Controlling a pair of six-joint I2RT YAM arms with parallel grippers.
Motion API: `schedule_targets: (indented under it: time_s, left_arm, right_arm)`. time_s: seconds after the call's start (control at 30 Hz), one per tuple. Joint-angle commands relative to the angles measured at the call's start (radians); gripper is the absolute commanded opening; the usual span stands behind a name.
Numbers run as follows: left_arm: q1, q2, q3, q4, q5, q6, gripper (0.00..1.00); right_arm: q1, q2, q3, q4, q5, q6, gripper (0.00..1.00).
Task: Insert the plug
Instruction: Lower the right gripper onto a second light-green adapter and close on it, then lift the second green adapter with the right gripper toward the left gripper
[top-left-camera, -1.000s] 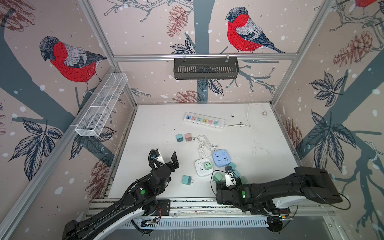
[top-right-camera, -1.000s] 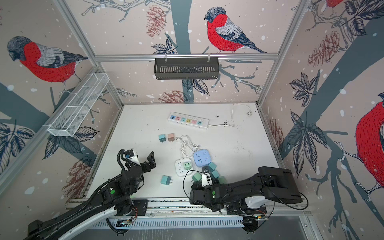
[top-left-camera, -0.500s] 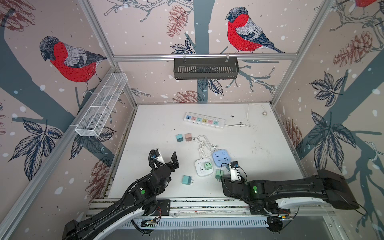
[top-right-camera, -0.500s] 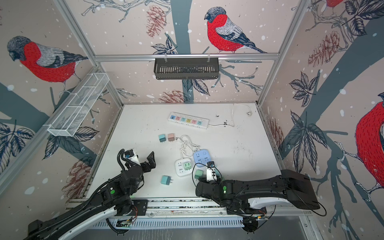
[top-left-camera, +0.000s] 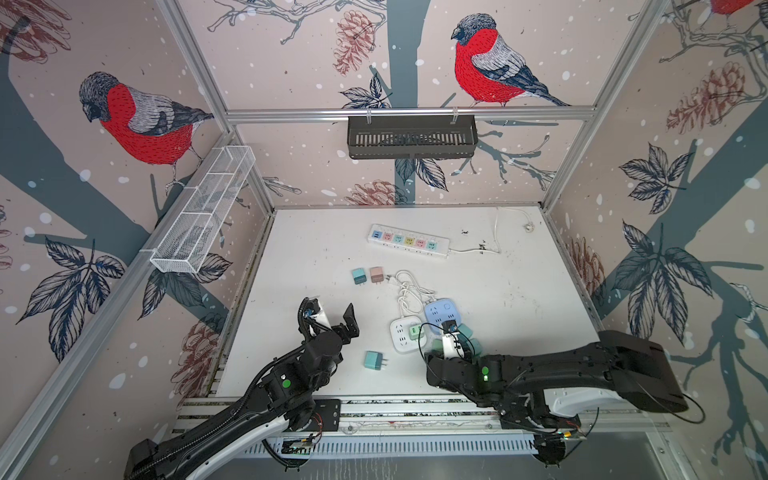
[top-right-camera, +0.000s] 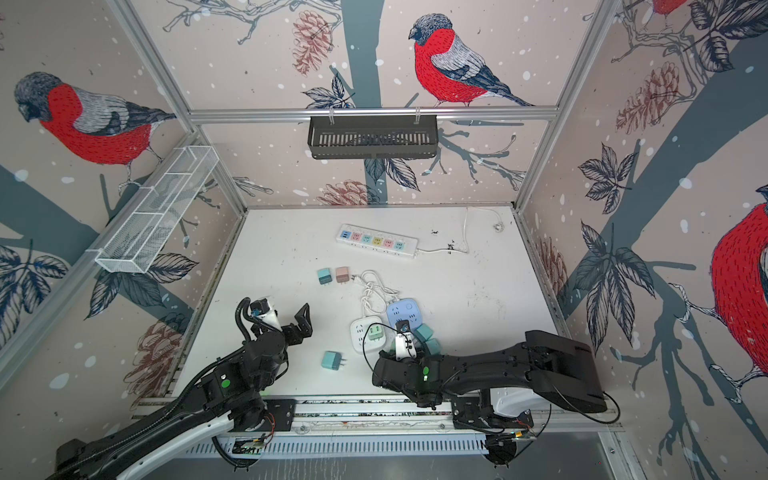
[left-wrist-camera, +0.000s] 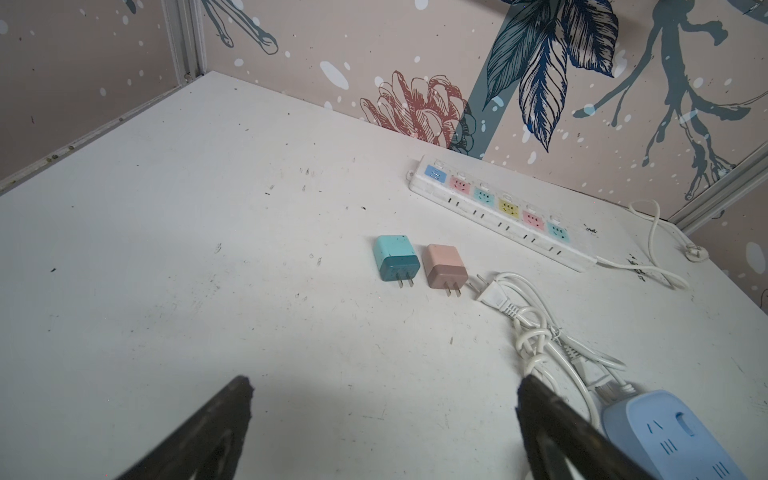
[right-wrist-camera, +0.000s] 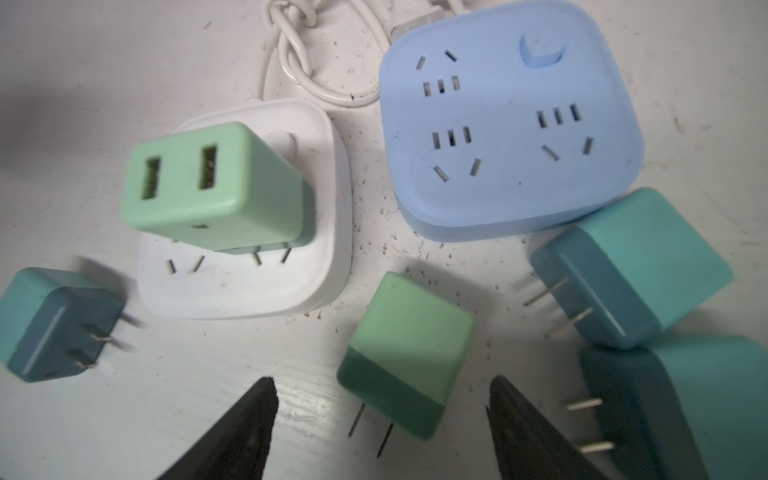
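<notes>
Right claw (right-wrist-camera: 380, 380) spread, empty, flanking loose green plug (right-wrist-camera: 411, 340) flat on bench (top-left-camera: 519, 299) near front edge. Second green plug (right-wrist-camera: 216, 183) upright in white socket (right-wrist-camera: 232, 291), prongs not showing. Left claw (left-wrist-camera: 384, 380) spread wide, empty.

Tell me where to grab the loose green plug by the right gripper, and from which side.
Pinch the loose green plug across its two flat side faces, probably from above. It lies flat, prongs pointing toward the right gripper, whose open jaws stand either side of them.
</notes>
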Motion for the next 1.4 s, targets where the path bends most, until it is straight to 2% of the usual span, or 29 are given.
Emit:
schedule_targets:
  time_s: [0.0, 0.17, 0.67, 0.87, 0.97, 1.13, 1.23, 1.37]
  left_arm:
    - [0.001, 0.001, 0.005, 0.018, -0.011, 0.006, 0.99]
    - [0.002, 0.001, 0.005, 0.018, -0.009, 0.005, 0.99]
    - [0.001, 0.035, 0.009, 0.034, -0.003, 0.015, 0.99]
    - [0.001, 0.056, 0.013, 0.042, 0.003, 0.017, 0.98]
    - [0.001, 0.066, 0.016, 0.044, 0.008, 0.020, 0.98]
    - [0.001, 0.077, 0.021, 0.041, 0.004, 0.020, 0.98]
    - [0.001, 0.075, 0.021, 0.041, 0.006, 0.021, 0.98]
    - [0.001, 0.067, 0.016, 0.058, 0.031, 0.037, 0.98]
  right_arm:
    - [-0.014, 0.045, 0.017, 0.009, -0.012, -0.010, 0.80]
    - [-0.021, 0.090, 0.023, 0.019, -0.009, -0.015, 0.77]
    - [-0.007, 0.209, 0.082, -0.060, 0.026, 0.001, 0.56]
    - [0.000, 0.235, 0.095, -0.081, 0.039, 0.016, 0.44]
    - [-0.001, 0.243, 0.083, -0.050, 0.024, 0.003, 0.43]
    - [0.001, 0.235, 0.079, -0.028, 0.007, -0.023, 0.44]
    - [0.004, 0.210, 0.065, -0.014, 0.011, -0.037, 0.34]
    - [0.004, 0.136, 0.031, -0.012, 0.044, -0.049, 0.29]
